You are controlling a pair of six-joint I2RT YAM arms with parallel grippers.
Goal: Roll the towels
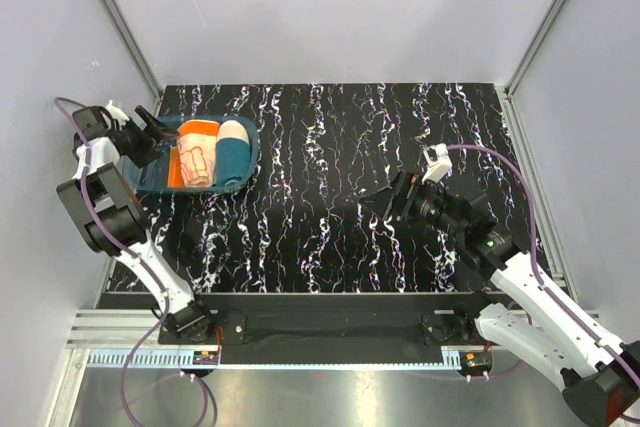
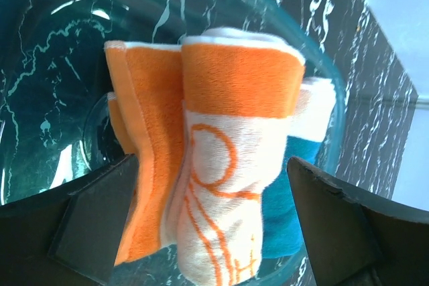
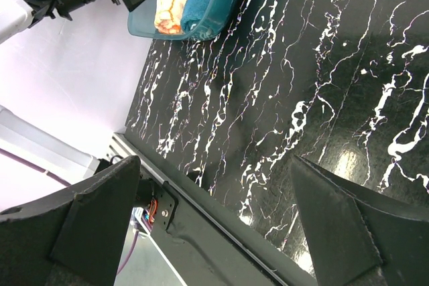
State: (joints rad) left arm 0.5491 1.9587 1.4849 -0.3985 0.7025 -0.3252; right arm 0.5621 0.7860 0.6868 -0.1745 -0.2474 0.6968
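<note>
– Tagging jaws first: left side?
– Left jaws apart, above and to the left of the orange towel point(image 2: 228, 165), not clamped on it. Right jaws apart too, nothing between them, over bare desk point(image 1: 330, 147) toward the right edge.
– Towels where?
– Both rolled, side by side in the tray point(image 1: 160, 185) at the desk's far-left corner. The teal towel point(image 1: 236, 152) is on the side nearer the middle, touching the orange one.
– Risk?
– Orange roll looks loose; an outer flap stands off one side. A jaw dragging that flap could unwind it or shove the tray.
– Room?
– Tight on the left: tray sits near the desk's left edge and the side wall point(image 1: 45, 37). Middle and right of the desk are open.
</note>
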